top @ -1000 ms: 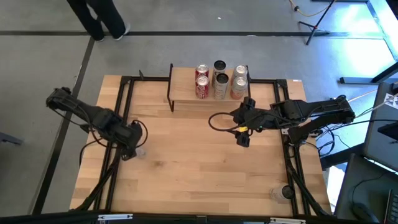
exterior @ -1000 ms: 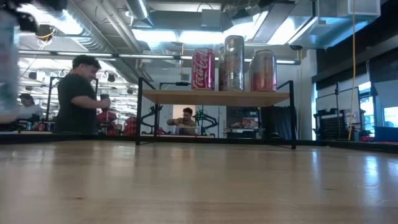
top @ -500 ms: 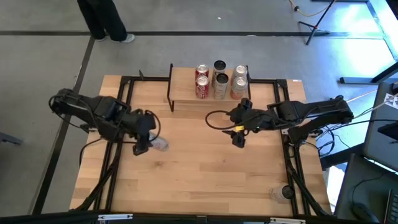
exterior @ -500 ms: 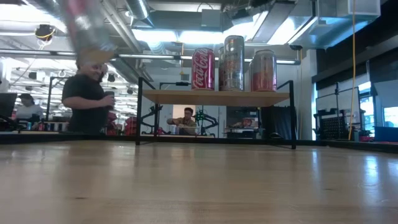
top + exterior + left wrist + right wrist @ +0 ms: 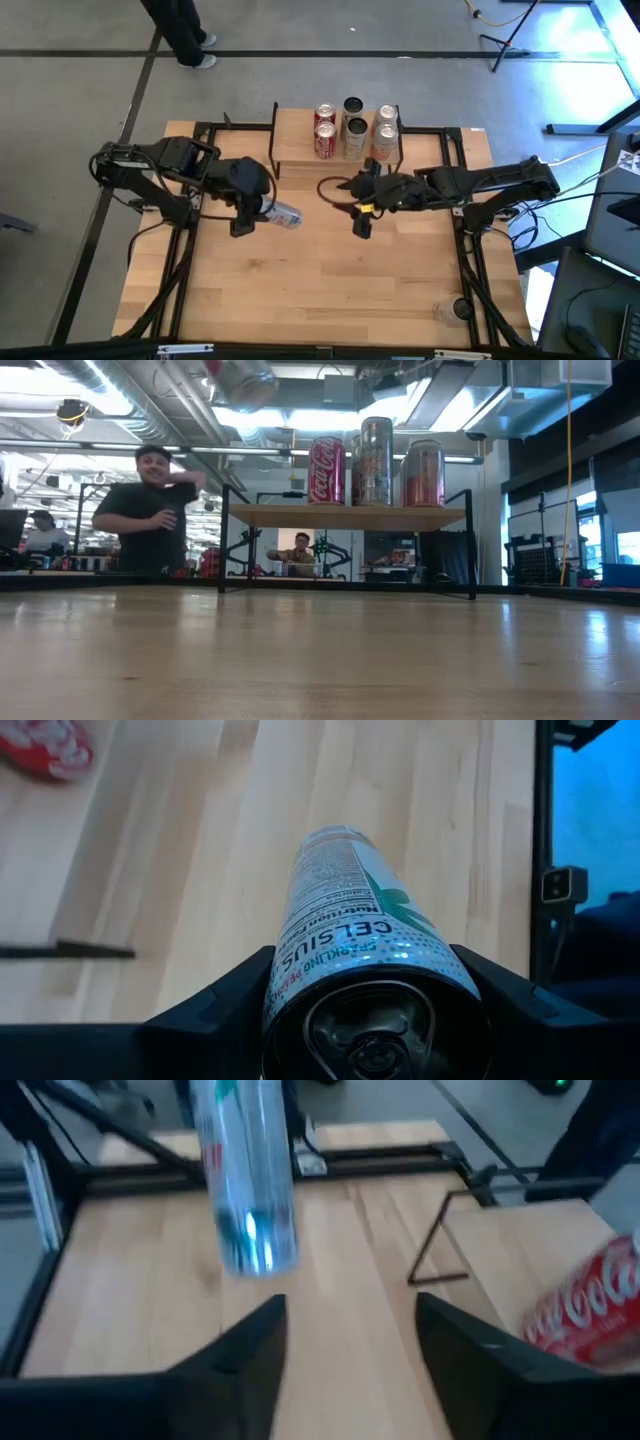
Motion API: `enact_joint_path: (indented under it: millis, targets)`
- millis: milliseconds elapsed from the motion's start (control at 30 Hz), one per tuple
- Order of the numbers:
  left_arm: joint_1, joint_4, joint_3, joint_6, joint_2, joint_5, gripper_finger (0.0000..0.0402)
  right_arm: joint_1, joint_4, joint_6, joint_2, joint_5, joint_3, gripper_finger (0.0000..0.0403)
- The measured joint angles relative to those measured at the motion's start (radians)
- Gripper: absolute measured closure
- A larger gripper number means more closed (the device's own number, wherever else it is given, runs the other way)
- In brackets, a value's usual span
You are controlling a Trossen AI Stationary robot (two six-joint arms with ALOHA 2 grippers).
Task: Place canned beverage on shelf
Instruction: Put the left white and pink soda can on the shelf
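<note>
Silver can [image 5: 283,215] clamped near its top in left gripper [image 5: 250,212], lying sideways above the table [image 5: 300,290], base pointing toward right gripper [image 5: 361,222]. In left wrist view, can [image 5: 352,935] wedged between both fingers [image 5: 215,1010], jutting forward past them. Held well in front of the shelf [image 5: 296,140], off its empty left end. Right gripper also in front of the shelf, below the six cans [image 5: 354,128] there, fingers [image 5: 245,1355] spread, holding nothing, facing the can [image 5: 243,1175] with a gap between.
</note>
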Motion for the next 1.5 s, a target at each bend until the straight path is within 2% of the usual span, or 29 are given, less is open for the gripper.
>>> enact_joint_path:
  millis: [267,367,500,1500]
  targets:
    - [0.009,0.102,0.003,0.08,0.001,-0.002,0.0172,-0.06,0.147,-0.029,0.059,-0.167,0.0,0.033]
    - [0.009,0.124,0.003,0.086,0.001,-0.014,0.0172,-0.071,0.175,-0.031,0.101,-0.215,0.0,0.0365]
    - [0.01,0.149,0.003,0.104,0.001,-0.032,0.0171,-0.071,0.186,-0.052,0.139,-0.224,0.0,0.0396]
    - [0.019,0.323,0.002,0.138,-0.001,-0.163,0.0171,-0.078,0.196,-0.055,0.143,-0.23,0.0,0.04]
